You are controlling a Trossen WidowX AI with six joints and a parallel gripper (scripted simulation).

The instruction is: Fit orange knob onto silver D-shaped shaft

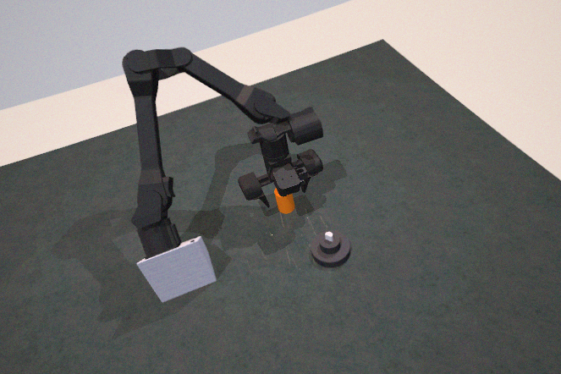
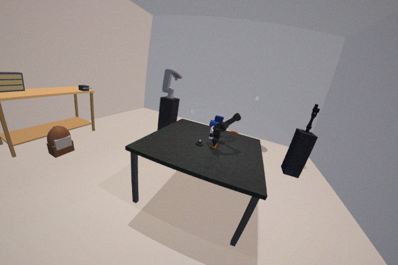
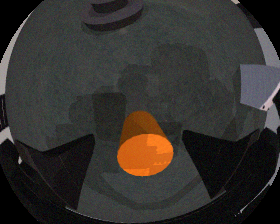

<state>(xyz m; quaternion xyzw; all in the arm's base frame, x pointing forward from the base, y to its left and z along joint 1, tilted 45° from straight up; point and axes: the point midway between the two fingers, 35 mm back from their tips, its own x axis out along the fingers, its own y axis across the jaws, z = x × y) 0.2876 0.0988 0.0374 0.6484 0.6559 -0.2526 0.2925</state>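
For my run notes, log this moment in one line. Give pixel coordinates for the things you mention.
gripper (image 1: 285,199) (image 2: 214,144) (image 3: 139,137): open | orange knob (image 1: 285,202) (image 3: 145,155): on table (image 1: 422,264) (image 2: 186,156) (image 3: 51,70), ungripped | D-shaped shaft (image 1: 329,236) (image 2: 200,140): bare

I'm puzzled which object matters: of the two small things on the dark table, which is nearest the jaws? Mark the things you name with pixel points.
The orange cylindrical knob (image 1: 284,203) (image 3: 145,155): it stands between the open jaws, unlike the dark round pedestal (image 1: 331,256) (image 2: 199,144) (image 3: 113,19).

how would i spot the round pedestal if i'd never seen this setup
Find the big dark table, then the black arm reaching over it and the upright orange knob beneath its open claw. Near that knob sits the round pedestal: dark and stepped, unlike the taller, plain orange cylinder, with a small silver shaft on top.
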